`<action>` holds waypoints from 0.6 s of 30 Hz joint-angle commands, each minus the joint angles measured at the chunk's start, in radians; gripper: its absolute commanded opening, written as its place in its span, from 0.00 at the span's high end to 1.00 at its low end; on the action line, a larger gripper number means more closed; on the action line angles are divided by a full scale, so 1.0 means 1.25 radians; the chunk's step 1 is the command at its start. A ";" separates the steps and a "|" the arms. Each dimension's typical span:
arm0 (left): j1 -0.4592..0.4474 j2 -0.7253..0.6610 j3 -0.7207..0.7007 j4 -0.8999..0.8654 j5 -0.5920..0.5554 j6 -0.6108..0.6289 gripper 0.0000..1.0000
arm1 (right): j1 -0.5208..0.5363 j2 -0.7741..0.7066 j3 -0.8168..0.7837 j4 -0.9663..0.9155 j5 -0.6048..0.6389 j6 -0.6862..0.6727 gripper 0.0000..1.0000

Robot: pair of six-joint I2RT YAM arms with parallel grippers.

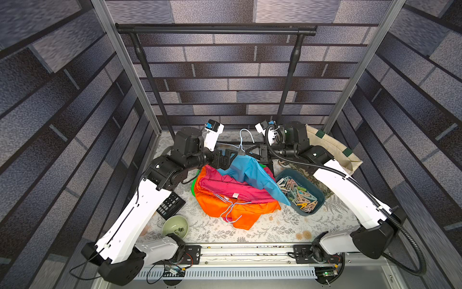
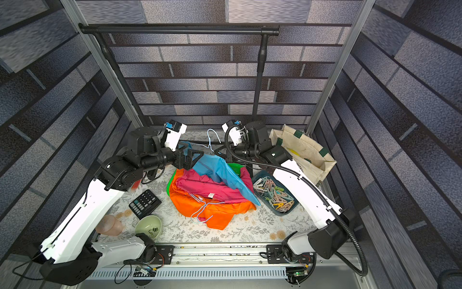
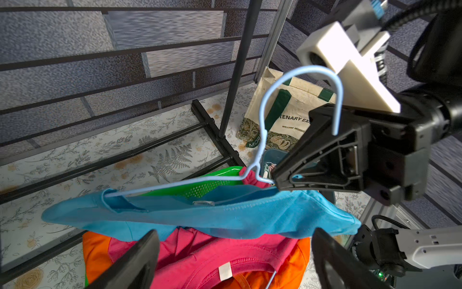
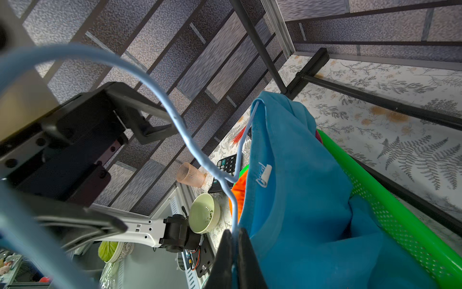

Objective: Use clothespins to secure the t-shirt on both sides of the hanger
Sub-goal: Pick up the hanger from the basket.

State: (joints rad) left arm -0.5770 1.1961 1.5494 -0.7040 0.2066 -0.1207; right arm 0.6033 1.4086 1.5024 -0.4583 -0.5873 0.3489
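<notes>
1. Right wrist view: I saw right gripper (image 4: 234, 232) clamped on thin blue wire hanger (image 4: 172, 113), at collar of t-shirt (image 4: 300, 200).
2. Left gripper (image 3: 235, 232) jaws gaped beside t-shirt.
3. Both top views, not right wrist's, showed pastel clothespins (image 1: 297, 194) heaped in teal tray (image 1: 320, 201) beside t-shirt.

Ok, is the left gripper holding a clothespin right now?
No, the left gripper stands wide open and empty near the blue t-shirt, while the clothespins lie in the tray.

hanger (image 3: 307, 68) ends hidden inside blue t-shirt (image 3: 225, 217)
</notes>
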 commanded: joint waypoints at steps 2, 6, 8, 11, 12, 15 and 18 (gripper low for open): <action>-0.011 -0.019 -0.019 0.080 -0.010 0.038 0.00 | -0.005 -0.036 -0.021 0.052 -0.017 0.023 1.00; -0.011 -0.058 -0.102 0.192 0.021 0.014 0.00 | -0.004 -0.044 -0.035 0.058 -0.018 0.017 1.00; -0.011 -0.046 -0.077 0.154 0.035 0.016 0.00 | -0.004 -0.045 -0.039 0.063 -0.018 0.018 1.00; -0.013 -0.037 -0.073 0.142 0.079 0.028 0.00 | -0.005 -0.034 -0.028 0.058 -0.025 0.021 1.00; -0.015 -0.038 -0.077 0.143 0.078 0.031 0.00 | -0.004 -0.031 -0.023 0.057 -0.030 0.024 1.00; -0.015 -0.041 -0.082 0.139 0.016 0.029 0.00 | 0.003 -0.025 -0.020 0.058 -0.043 0.025 1.00; -0.012 -0.028 -0.075 0.130 -0.037 0.029 0.01 | 0.025 -0.032 -0.021 0.050 -0.019 0.002 1.00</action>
State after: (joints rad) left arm -0.5896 1.1511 1.4425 -0.5419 0.2245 -0.1062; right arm 0.6178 1.3815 1.4609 -0.4206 -0.6075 0.3660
